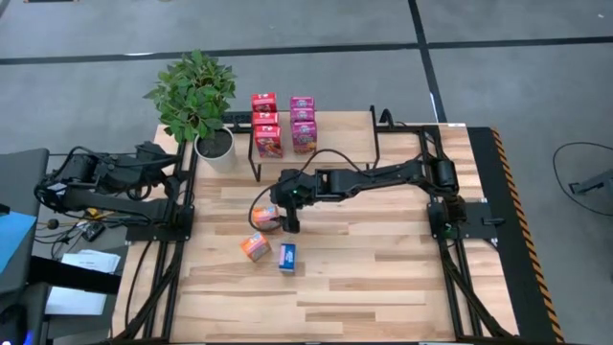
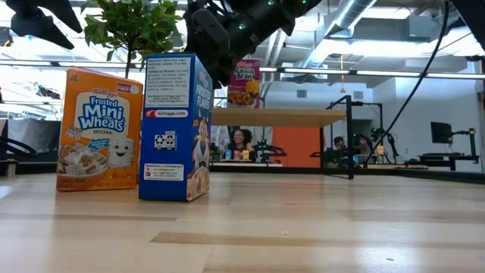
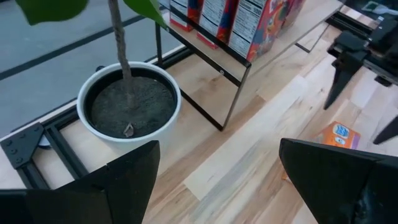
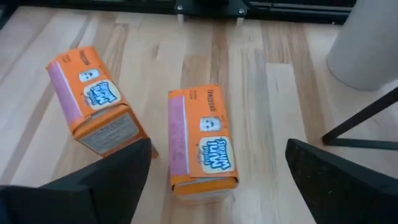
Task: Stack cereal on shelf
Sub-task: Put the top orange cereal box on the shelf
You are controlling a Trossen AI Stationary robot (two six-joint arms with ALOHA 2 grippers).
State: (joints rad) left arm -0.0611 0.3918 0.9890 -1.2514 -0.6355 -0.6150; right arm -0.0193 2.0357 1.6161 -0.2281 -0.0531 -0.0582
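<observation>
The right pincer (image 4: 211, 180) hangs wide over an orange cereal box (image 4: 200, 140) standing upright. The long side of its top runs parallel to the shelf (image 1: 330, 134). The left pincer (image 3: 217, 180) waits wide by the plant pot (image 3: 129, 102).

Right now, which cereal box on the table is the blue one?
The blue Frosted Flakes box stands farthest from the shelf. The two other loose boxes, both orange Mini-Wheats, stand nearer the right pincer.

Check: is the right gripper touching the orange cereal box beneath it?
Apart. The right wrist view shows the right gripper open, both fingers clear of the orange box, with bare table between.
</observation>
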